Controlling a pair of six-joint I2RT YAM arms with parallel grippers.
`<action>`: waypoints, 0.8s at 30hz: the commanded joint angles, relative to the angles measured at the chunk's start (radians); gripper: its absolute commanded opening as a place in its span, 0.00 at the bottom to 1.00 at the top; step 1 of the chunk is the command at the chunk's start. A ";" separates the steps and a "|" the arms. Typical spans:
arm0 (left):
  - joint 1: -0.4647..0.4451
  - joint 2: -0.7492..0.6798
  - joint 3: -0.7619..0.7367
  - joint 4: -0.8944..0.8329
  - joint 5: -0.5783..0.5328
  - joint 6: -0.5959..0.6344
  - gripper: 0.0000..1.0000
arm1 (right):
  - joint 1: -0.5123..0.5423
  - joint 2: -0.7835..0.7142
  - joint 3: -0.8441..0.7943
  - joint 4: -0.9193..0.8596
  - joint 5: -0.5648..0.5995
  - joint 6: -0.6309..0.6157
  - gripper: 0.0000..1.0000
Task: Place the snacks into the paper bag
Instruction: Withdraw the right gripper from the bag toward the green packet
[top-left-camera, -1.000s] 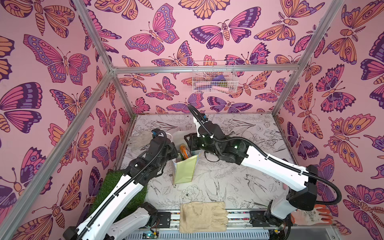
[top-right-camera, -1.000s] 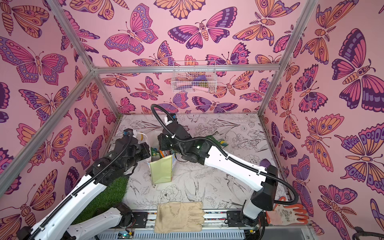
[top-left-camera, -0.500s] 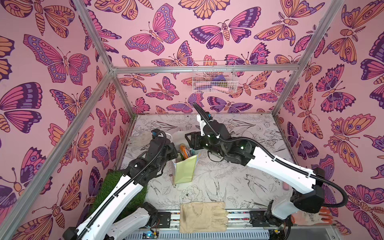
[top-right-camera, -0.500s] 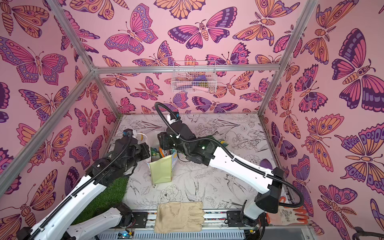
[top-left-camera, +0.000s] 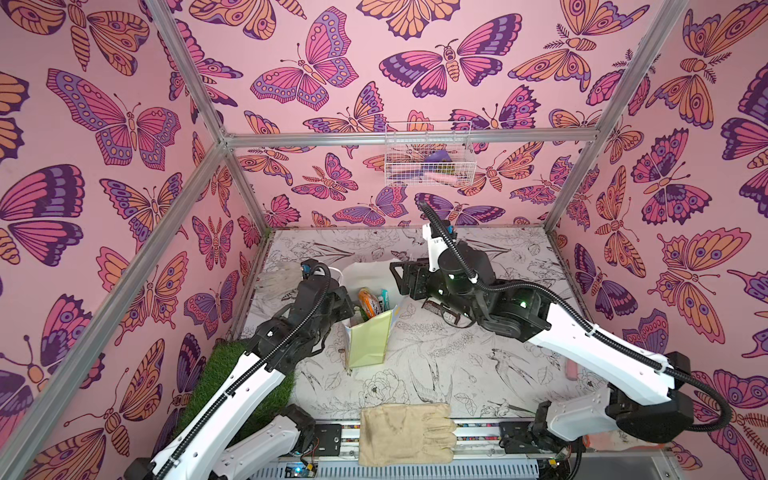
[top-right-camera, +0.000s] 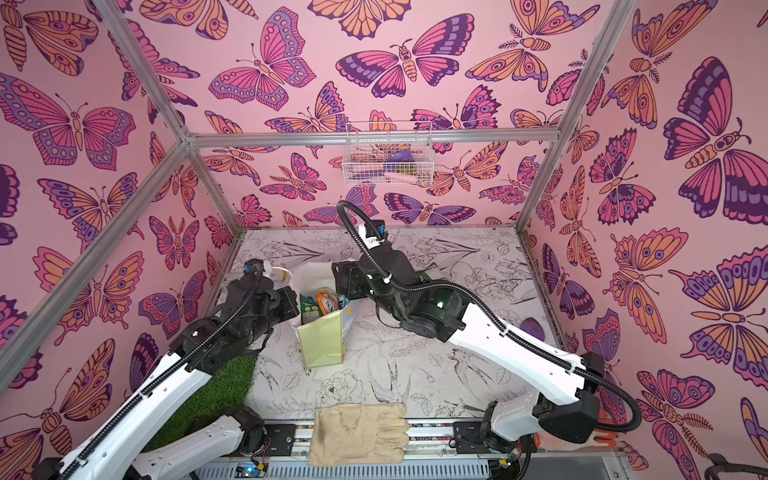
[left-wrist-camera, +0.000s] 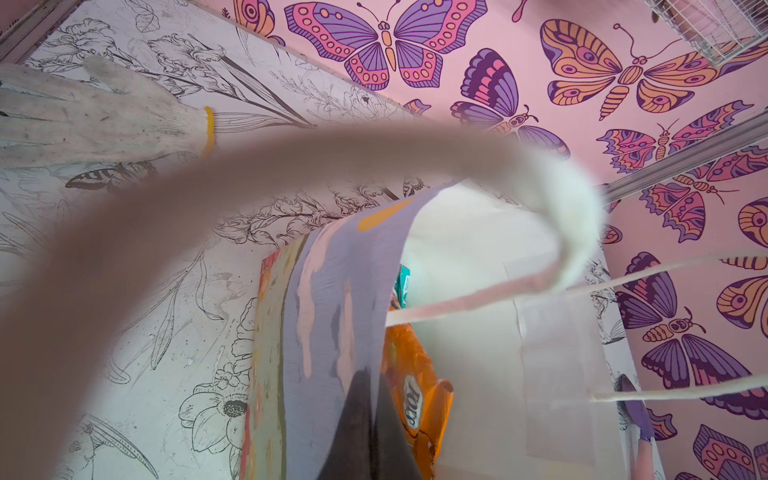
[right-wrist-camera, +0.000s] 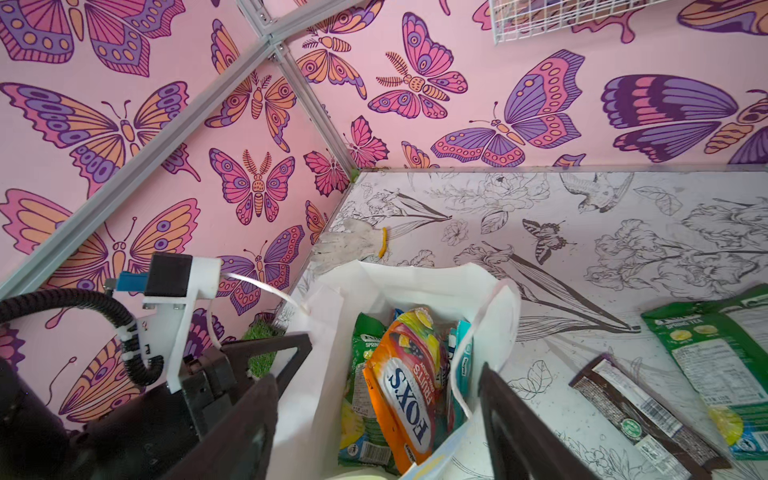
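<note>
Tall white paper bag (top-left-camera: 370, 345), yellow-green side, upright. Left gripper (top-left-camera: 348, 300) pinches thin bag wall. Right gripper (right-wrist-camera: 376, 378) wide apart above mouth. Shiny orange packet (right-wrist-camera: 409, 386) inside. Flat green packet (right-wrist-camera: 723, 353), long brown bar (right-wrist-camera: 636, 407) on table (right-wrist-camera: 582, 249).

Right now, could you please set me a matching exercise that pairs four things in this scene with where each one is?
Things:
1. orange Fox's packet
2. dark brown bar
3. beige glove
4. wire basket

Places:
A. hung on the back wall
B. inside the paper bag
C. flat on the table, beside a green packet
D. at the table's near edge

Pairs: 1-B, 2-C, 3-D, 4-A
</note>
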 joint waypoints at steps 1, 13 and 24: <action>0.007 -0.022 -0.012 0.040 -0.001 0.008 0.00 | -0.027 -0.054 -0.028 -0.055 0.047 -0.008 0.77; 0.014 -0.034 -0.017 0.037 0.010 0.022 0.00 | -0.222 -0.261 -0.304 -0.126 -0.020 0.080 0.77; 0.021 -0.037 -0.004 0.031 0.020 0.027 0.00 | -0.451 -0.366 -0.515 -0.175 -0.167 0.120 0.77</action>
